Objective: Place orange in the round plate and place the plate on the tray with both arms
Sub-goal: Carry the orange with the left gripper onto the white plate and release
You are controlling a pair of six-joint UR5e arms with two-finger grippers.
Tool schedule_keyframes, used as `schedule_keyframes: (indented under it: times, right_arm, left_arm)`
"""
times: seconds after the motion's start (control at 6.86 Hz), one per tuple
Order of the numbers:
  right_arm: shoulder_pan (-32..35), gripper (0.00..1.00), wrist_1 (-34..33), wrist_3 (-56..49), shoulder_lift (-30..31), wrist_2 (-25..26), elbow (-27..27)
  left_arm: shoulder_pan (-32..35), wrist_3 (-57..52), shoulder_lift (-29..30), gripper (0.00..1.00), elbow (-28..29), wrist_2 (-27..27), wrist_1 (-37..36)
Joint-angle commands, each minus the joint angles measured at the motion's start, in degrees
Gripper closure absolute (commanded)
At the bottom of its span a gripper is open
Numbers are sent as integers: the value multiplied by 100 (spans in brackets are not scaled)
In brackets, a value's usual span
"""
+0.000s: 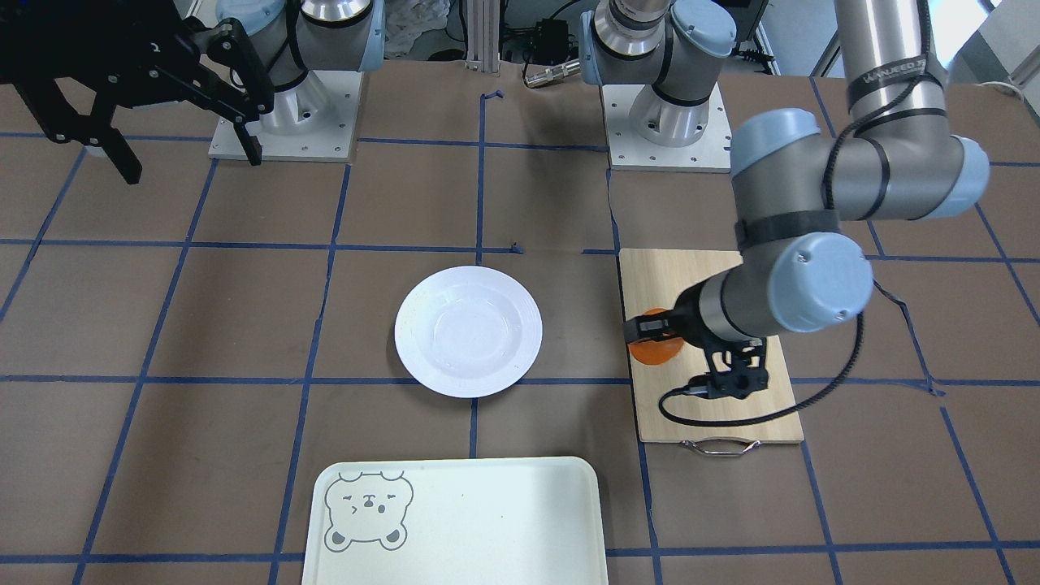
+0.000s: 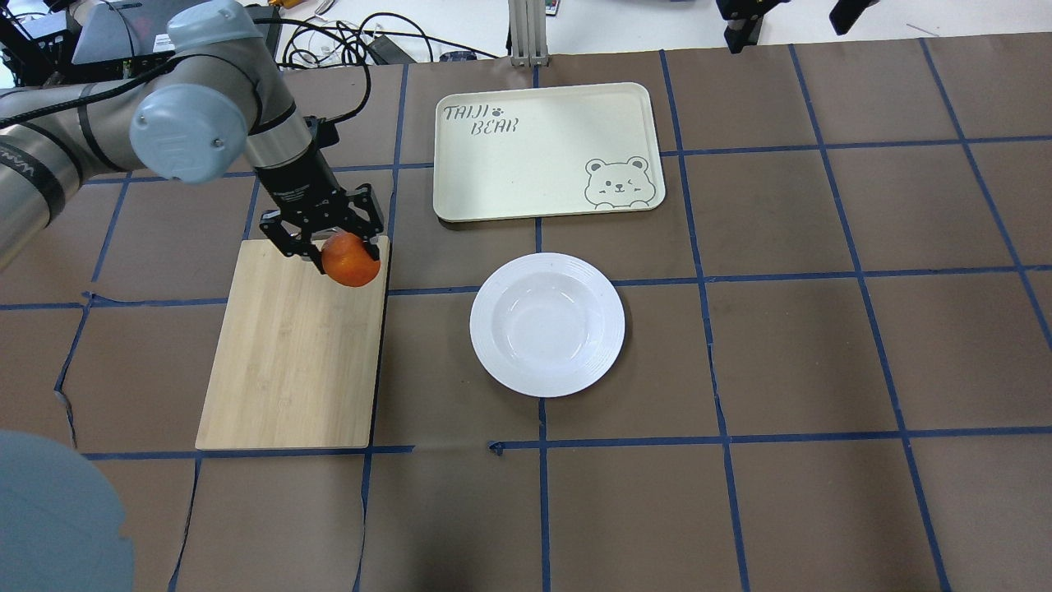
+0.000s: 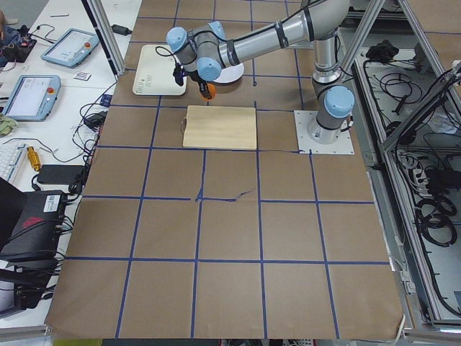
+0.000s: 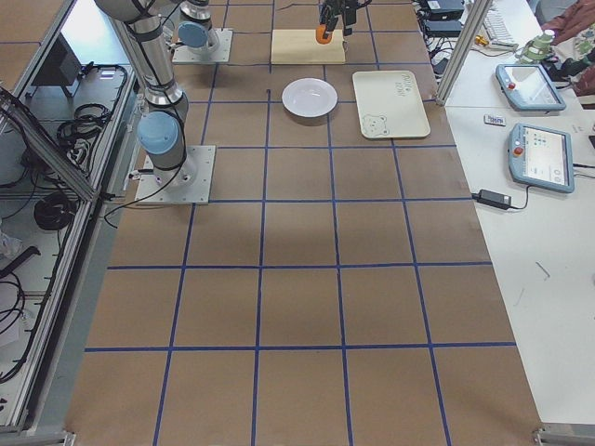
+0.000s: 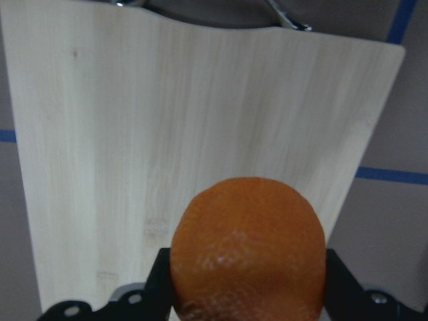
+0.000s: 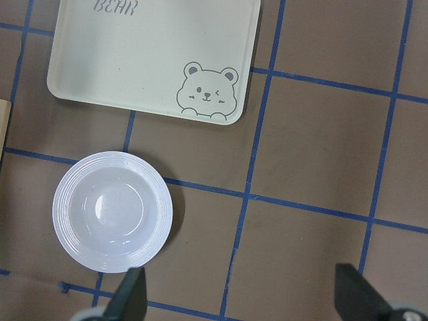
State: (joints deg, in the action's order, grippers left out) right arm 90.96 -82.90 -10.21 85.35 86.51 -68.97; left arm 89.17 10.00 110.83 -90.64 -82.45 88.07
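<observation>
My left gripper [image 2: 345, 249] is shut on the orange [image 2: 352, 263] and holds it over the far right corner of a bamboo cutting board [image 2: 288, 362]. In the left wrist view the orange [image 5: 249, 227] fills the space between the black fingers, with the board below. The white round plate [image 2: 546, 335] lies empty at the table's middle, to the right of the orange. Beyond it lies the pale tray [image 2: 526, 148] with a bear face. My right gripper [image 1: 191, 158] hangs open and high well out from its base, and its wrist view looks down on the plate [image 6: 112, 210] and the tray [image 6: 147, 53].
The cutting board [image 1: 715, 406] has a metal handle on its far edge. Brown paper with blue tape lines covers the table. Both arm bases stand at the robot's side. Tablets and cables sit on side benches beyond the table ends.
</observation>
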Motion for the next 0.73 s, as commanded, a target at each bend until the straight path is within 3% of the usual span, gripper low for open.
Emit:
schedule_keyframes:
  times: [0.0,0.15,0.29,0.44,0.58]
  right_arm:
    - [9,0,-7,45,-9,42,-11]
    - [1,0,11,20,-18,59,-106]
    - [-17,0,-76,37,-36,7,-351]
    - [-34,0,-451,54,-45,15,-545]
    - [-34,0,-777,29,-45,24,-608]
  left_arm:
    - [1402,2083,157,88,-7,229,-584]
    - [1853,2938,333,88,-111,482,-1164]
    - [2041,3225,465,88,-330,815,-1744]
    - [2095,3193,553,87,-584,784,-1924]
    - [2104,3210,563,62,-683,740,-2091]
